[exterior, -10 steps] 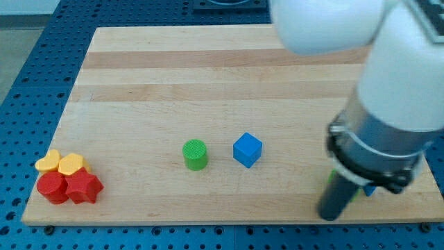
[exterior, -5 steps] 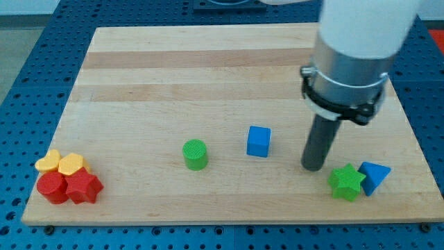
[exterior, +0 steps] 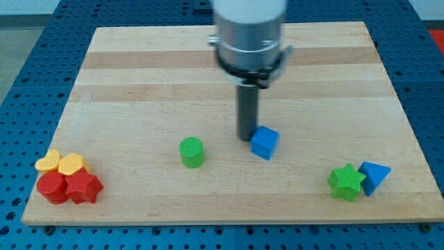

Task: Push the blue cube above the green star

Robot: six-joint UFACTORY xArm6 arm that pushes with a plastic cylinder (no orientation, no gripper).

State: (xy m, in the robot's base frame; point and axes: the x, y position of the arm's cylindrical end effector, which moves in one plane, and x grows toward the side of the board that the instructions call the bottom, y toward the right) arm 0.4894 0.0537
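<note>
The blue cube [exterior: 264,143] sits on the wooden board near the middle, slightly turned. The green star [exterior: 346,182] lies near the view's bottom right, well to the right of and below the cube. My tip [exterior: 247,137] stands right at the cube's upper left corner, touching or almost touching it. The rod rises from there to the arm's grey and white body at the view's top.
A blue triangular block [exterior: 375,176] touches the green star's right side. A green cylinder [exterior: 192,152] stands left of the cube. Two yellow blocks [exterior: 60,163] and two red blocks [exterior: 68,187] cluster at the bottom left. The board's edge [exterior: 208,221] runs along the bottom.
My tip has swept from the bottom right, past the cube's right side, to its upper left. The blue cube has shifted slightly and turned.
</note>
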